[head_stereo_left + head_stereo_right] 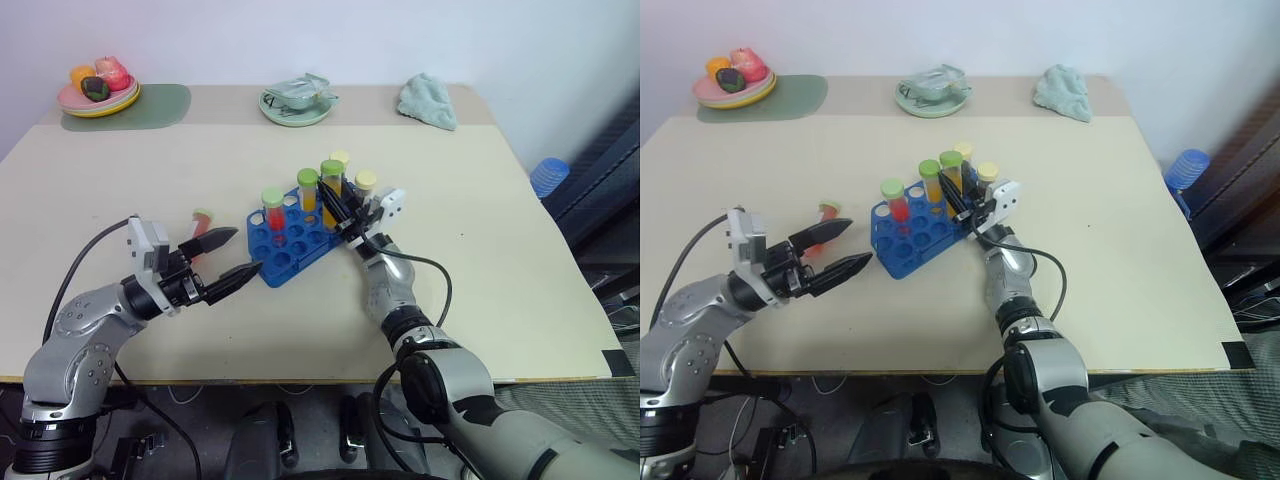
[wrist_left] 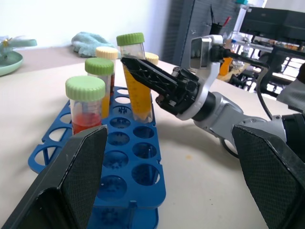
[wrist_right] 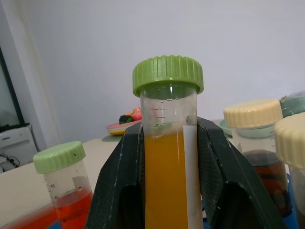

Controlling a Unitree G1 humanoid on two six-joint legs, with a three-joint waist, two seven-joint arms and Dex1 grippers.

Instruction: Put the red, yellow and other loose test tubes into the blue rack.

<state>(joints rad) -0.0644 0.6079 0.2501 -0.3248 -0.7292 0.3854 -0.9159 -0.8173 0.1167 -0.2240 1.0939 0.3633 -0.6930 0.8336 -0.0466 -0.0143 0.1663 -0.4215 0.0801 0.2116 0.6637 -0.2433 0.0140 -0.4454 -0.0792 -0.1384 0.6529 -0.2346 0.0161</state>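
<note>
The blue rack [image 1: 290, 250] stands mid-table and holds a red tube with a green cap [image 1: 272, 208], a yellow tube with a green cap [image 1: 308, 190] and cream-capped tubes [image 1: 366, 182]. My right gripper [image 1: 332, 203] is shut on another yellow, green-capped tube [image 3: 167, 143], upright, with its lower end at the rack's near-side holes. My left gripper [image 1: 247, 250] stands open just left of the rack, nothing between its fingers. A loose red tube [image 1: 203, 222] lies on the table just beyond its fingers.
At the back left a plate of toy fruit [image 1: 70, 100] sits on a green mat [image 1: 160, 105]. A green dish [image 1: 275, 112] and a teal cloth [image 1: 428, 100] lie along the far edge. A blue object [image 1: 548, 176] sits off the table's right side.
</note>
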